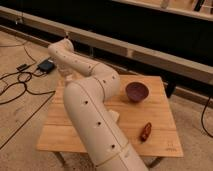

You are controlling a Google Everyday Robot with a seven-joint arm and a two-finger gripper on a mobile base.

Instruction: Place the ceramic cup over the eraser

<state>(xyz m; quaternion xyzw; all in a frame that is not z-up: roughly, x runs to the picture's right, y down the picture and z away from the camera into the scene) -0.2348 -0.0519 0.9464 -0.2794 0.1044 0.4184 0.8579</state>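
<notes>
My arm reaches from the bottom of the camera view across the left half of the wooden table point(160, 145). It bends back at the far left corner, and my gripper point(67, 76) hangs there, just above the table's far left edge. The arm's wrist hides most of the gripper. The white ceramic cup does not show clearly; it may be at the gripper, but I cannot tell. The black eraser is hidden behind my arm.
A dark maroon bowl point(137, 91) stands at the back right of the table. A small reddish-brown oblong object point(145, 131) lies at the front right. A white edge point(116, 116) peeks out beside my arm. Cables and a dark box point(46, 65) lie on the floor to the left.
</notes>
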